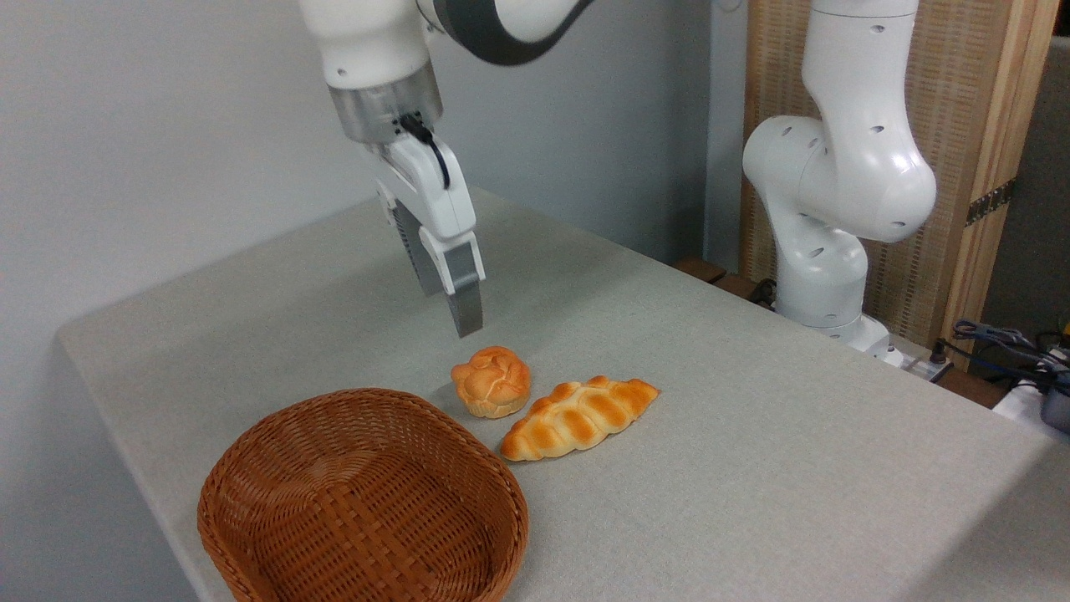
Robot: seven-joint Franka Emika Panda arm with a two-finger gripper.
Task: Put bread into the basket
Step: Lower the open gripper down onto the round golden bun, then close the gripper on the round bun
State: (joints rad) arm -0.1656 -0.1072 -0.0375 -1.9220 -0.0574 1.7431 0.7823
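The bread, a small round knotted bun with a golden-orange top, lies on the table just beyond the basket's far right corner. The reddish-brown woven basket stands at the near left of the table, with nothing inside it. My gripper hangs in the air a little above the bun and slightly to its left, pointing down. Its jaws are open and hold nothing, and one finger partly hides the other from this angle.
A longer braided loaf lies right beside the bun on its right, nearly touching it. The arm's white base stands at the far right edge of the table. Cables lie beyond that edge.
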